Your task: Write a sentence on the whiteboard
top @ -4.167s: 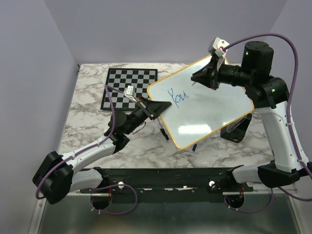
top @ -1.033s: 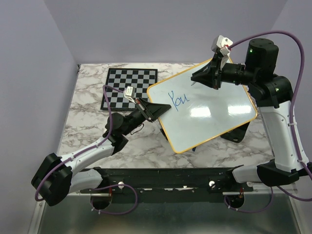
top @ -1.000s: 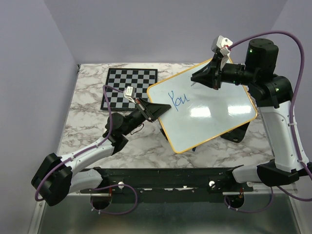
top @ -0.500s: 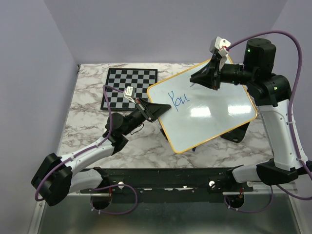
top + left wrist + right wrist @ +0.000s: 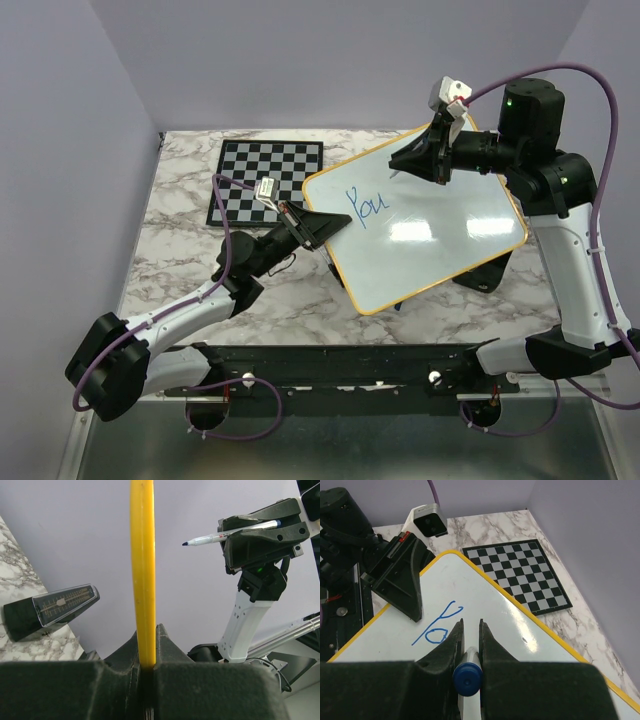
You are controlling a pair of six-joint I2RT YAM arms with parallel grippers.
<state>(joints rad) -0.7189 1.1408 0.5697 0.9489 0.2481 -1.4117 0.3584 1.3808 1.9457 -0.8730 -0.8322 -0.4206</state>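
Gripping whiteboard edge: left hand | marker in right hand, tip off board

Bright, even light from overhead. Two white glare patches lie on the whiteboard in the top view; soft shadows fall on the bench. Wrist foregrounds look blurred.

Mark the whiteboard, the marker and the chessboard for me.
whiteboard (image 5: 440, 250): top external view, bare white surface.
marker (image 5: 210, 539): left wrist view, white barrel near the tip.
chessboard (image 5: 270, 160): top external view, checkered squares near its middle.
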